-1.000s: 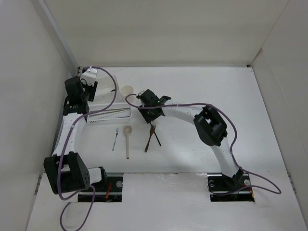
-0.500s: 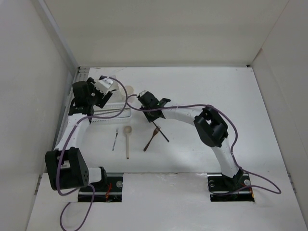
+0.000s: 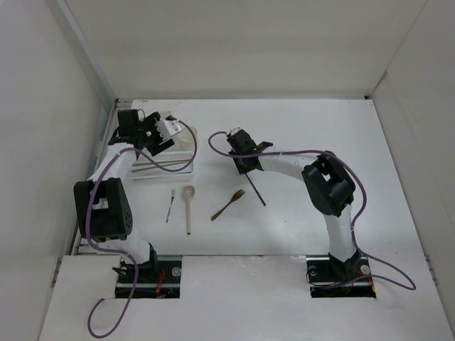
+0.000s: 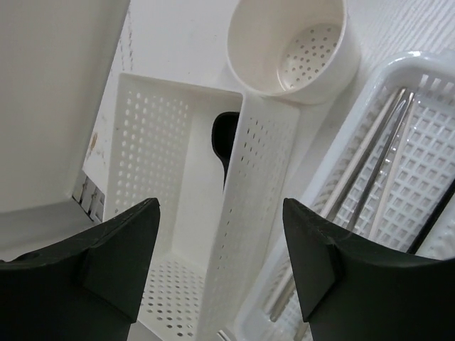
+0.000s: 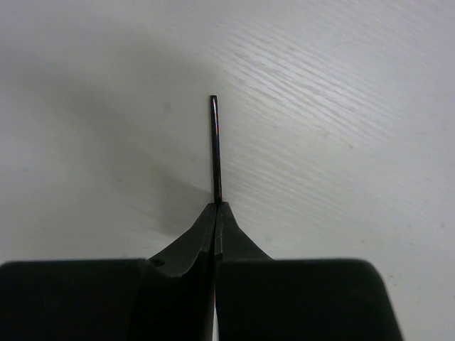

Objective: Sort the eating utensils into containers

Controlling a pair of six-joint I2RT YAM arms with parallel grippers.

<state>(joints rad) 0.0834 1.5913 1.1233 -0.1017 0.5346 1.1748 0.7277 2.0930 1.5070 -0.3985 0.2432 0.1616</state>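
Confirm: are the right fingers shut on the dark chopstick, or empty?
Shut on it: the right fingers are pressed together, with the dark chopstick protruding from between their tips.

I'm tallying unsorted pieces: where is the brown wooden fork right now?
In the top view the brown wooden fork lies on the table near centre, right of the pale wooden spoon and left of the dark chopstick.
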